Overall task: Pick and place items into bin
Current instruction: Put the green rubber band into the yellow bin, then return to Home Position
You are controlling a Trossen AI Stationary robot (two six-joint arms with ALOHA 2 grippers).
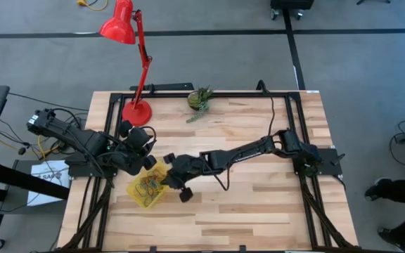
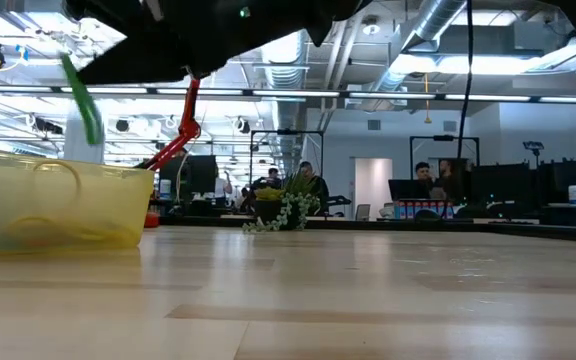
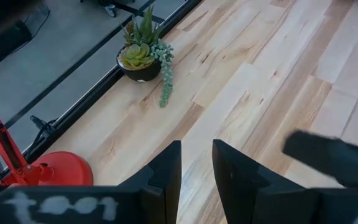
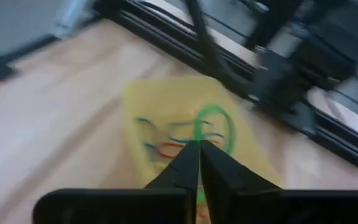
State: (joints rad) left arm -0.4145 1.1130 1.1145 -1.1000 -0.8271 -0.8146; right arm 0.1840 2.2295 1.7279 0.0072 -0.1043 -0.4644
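The yellow translucent bin (image 1: pixel 136 191) lies on the table's left part and holds several coloured rubber bands (image 1: pixel 147 185). In the low view its wall (image 2: pixel 58 205) stands at the left. My right gripper (image 4: pixel 199 149) reaches across from the right, is over the bin (image 4: pixel 160 106) and is shut on a green rubber band (image 4: pixel 215 124). In the high view this gripper (image 1: pixel 164 177) is at the bin's right rim. My left gripper (image 3: pixel 196 171) hovers open and empty behind the bin, near the lamp base (image 3: pixel 58 171). My right gripper pinches one spot of the green band's loop (image 4: pixel 201 140) between its two fingertips. The fingers slant down from the table's right side. The band hangs slack below the gripper (image 2: pixel 81 100), lifted clear, above the bin's rim.
A red desk lamp (image 1: pixel 136 112) stands at the far left. A potted succulent (image 1: pixel 200 100) is at the far edge's middle. Bare wood stretches to the right and near side. People sit in the room behind the table (image 2: pixel 308 180), and one stands at the right (image 1: pixel 399 190).
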